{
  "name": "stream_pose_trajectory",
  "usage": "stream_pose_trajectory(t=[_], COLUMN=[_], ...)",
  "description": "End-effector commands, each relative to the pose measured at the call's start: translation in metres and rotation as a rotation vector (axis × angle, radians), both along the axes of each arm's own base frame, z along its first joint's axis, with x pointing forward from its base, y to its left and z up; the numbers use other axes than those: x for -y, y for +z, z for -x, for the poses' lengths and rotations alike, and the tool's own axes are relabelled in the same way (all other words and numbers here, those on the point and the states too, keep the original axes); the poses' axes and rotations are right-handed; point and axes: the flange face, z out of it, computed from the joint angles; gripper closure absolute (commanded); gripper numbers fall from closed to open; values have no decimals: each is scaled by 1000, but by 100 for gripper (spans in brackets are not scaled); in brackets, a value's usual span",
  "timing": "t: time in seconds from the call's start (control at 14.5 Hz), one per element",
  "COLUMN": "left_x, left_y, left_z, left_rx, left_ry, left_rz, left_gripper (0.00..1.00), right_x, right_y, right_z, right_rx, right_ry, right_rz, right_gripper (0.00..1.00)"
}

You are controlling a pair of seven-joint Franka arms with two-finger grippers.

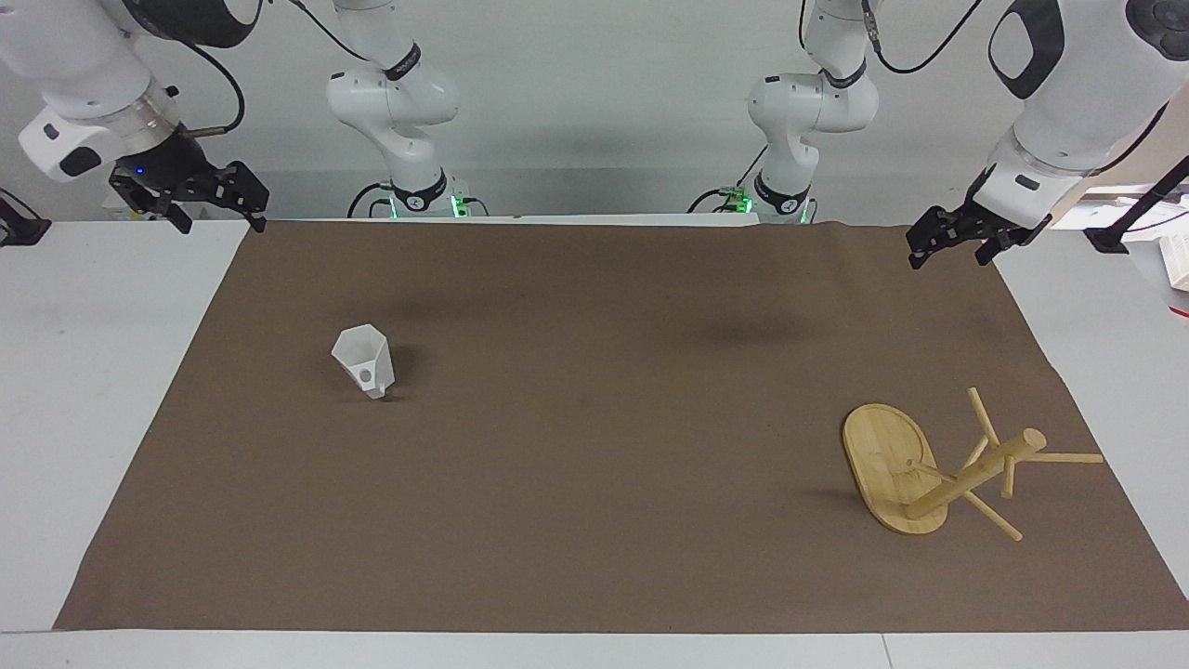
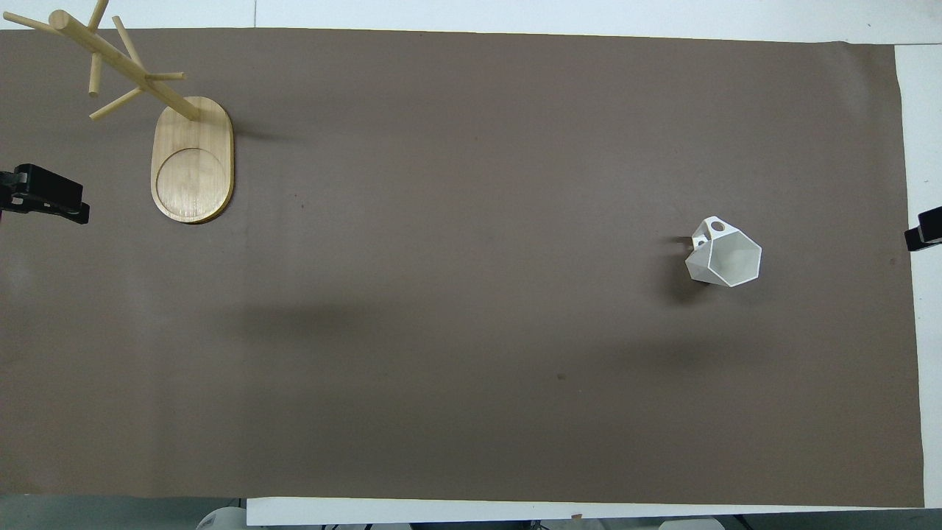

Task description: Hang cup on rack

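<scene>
The white faceted cup [image 1: 364,360] stands mouth up on the brown mat toward the right arm's end; its pierced handle points away from the robots. It also shows in the overhead view [image 2: 725,254]. The bamboo rack [image 1: 929,469] stands upright toward the left arm's end, farther from the robots than the cup, with bare pegs; its oval base shows in the overhead view [image 2: 191,158]. My right gripper [image 1: 218,221] hangs open and empty by the middle of the mat's edge, well apart from the cup. My left gripper [image 1: 949,258] hangs open and empty over the mat's edge, apart from the rack.
A brown mat [image 1: 594,520] covers most of the white table. Only the grippers' tips show in the overhead view, the left gripper [image 2: 44,195] and the right gripper [image 2: 926,230]. Both arms wait at the table's ends.
</scene>
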Motion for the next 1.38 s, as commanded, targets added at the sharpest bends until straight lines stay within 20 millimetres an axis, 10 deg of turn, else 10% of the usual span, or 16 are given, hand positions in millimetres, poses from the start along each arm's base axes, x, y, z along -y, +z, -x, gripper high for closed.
stream_pose_trajectory(t=[0.0,0.62,1.1,1.31], left_x=[-5,-10,4,4], left_y=[1,1,7,6], left_z=[3,3,-2,-2], left_rx=[-9,-7,42,40], left_ry=[5,15,1,-7], left_rz=[-13,-13,47,42], left_gripper=[0,0,0,0], right_x=[-12,-15,-2,23], right_y=[1,2,-16,-59], right_z=[-3,1,-18,-30], right_rx=[4,1,122,241], right_ry=[21,59,782,977], right_rz=[42,15,-153,-368], right_gripper=[0,0,0,0])
